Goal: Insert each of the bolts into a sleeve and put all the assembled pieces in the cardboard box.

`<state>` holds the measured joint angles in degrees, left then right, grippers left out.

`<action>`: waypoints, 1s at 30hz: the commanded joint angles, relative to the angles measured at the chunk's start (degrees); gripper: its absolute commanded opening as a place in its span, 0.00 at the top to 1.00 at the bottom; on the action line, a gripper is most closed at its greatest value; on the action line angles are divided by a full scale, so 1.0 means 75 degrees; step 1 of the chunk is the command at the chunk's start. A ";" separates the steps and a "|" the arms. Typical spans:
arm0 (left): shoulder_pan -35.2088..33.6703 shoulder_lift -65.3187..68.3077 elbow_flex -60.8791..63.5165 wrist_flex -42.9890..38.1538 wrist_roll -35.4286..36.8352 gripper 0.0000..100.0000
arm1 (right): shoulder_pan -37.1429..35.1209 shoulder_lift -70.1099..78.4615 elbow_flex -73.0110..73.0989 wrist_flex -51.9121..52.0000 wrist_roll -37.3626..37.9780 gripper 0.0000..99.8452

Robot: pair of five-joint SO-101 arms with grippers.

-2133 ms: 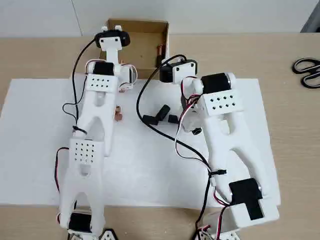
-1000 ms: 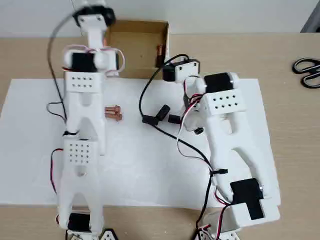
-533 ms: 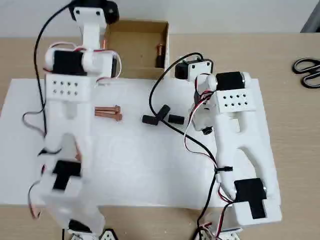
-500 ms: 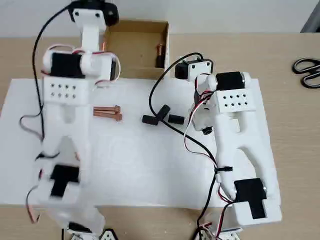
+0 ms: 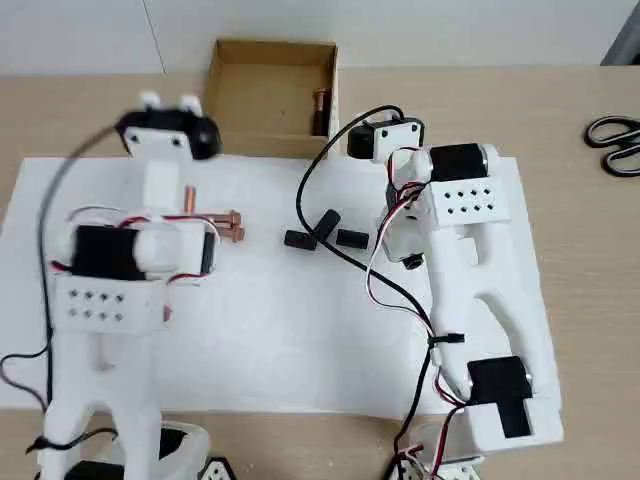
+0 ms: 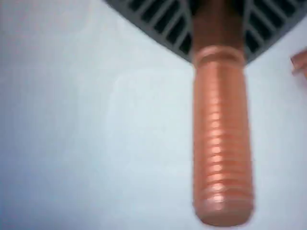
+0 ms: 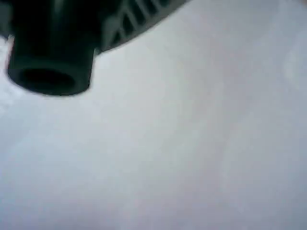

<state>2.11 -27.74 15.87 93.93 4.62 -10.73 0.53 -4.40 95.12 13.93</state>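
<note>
Our left gripper (image 6: pixel 218 21) has drawn back from the cardboard box (image 5: pixel 265 100) and sits well in front of it, clenched on a ribbed copper bolt (image 6: pixel 221 139) whose thread juts free, ready for mating, we judge. To its right lie loose bolts (image 5: pixel 228 218) and stubby black loose sleeves (image 5: pixel 352 238). Well in front and to the right of the box's right corner, our right gripper (image 7: pixel 72 19) grasps a smooth sleeve (image 7: pixel 48 62), bore exposed, and one assembled piece (image 5: pixel 320 103) rests inside.
</note>
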 commanded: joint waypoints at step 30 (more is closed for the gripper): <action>-0.0035 0.4478 -0.1061 -0.0727 -0.4771 1.00 | 0.0064 -0.0486 -0.0047 0.0053 0.0023 1.00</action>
<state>2.11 6.02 11.56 88.22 -23.96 -10.81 0.53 -4.40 95.12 13.93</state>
